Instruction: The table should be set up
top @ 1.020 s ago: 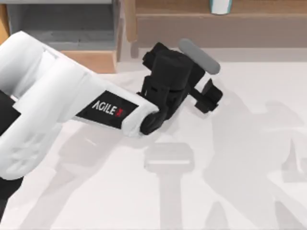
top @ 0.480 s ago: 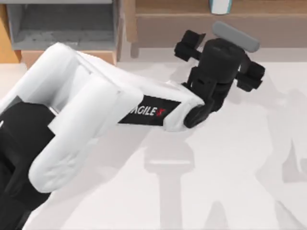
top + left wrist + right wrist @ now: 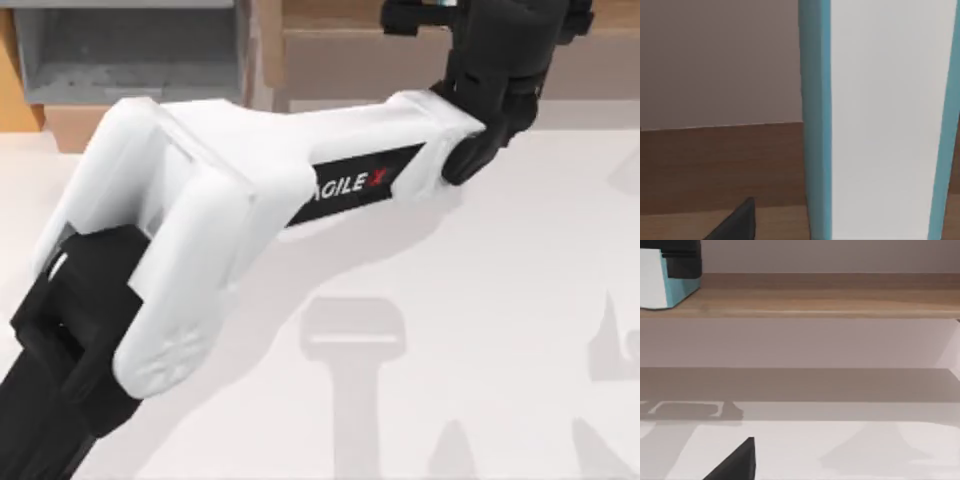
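The table (image 3: 500, 300) filled the top view's lower frame, rigid and only for setting things on, while the left gripper (image 3: 490, 20), its grip impossible to tell, hung at the upper-right shelf (image 3: 815, 300) by a white-and-teal container (image 3: 880, 120), probably light, stiff and slick, best taken by its sides.

White, teal-edged carton (image 3: 885, 120)

A long light-brown wooden shelf (image 3: 360, 45) runs along the far edge in my top view, a wooden-fronted box with grey inside (image 3: 130, 55) stands to its left, and a white, blue-edged upright object (image 3: 662, 282) rests on the shelf.
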`<action>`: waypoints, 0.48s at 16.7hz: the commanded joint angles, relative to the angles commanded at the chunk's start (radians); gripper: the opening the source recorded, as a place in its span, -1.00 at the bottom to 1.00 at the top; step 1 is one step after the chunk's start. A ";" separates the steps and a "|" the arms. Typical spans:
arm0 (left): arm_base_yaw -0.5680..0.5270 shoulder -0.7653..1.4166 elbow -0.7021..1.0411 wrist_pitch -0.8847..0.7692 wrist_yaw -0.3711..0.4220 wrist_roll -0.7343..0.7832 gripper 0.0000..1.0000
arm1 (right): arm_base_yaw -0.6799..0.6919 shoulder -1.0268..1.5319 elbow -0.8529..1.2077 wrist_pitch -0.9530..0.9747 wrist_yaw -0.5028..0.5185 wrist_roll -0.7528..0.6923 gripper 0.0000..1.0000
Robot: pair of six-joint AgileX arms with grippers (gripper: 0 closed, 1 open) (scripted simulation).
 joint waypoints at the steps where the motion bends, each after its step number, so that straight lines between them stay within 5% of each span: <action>1: 0.002 0.014 0.037 -0.004 -0.025 -0.011 1.00 | 0.000 0.000 0.000 0.000 0.000 0.000 1.00; 8: -0.003 0.042 0.086 -0.008 -0.061 -0.028 1.00 | 0.000 0.000 0.000 0.000 0.000 0.000 1.00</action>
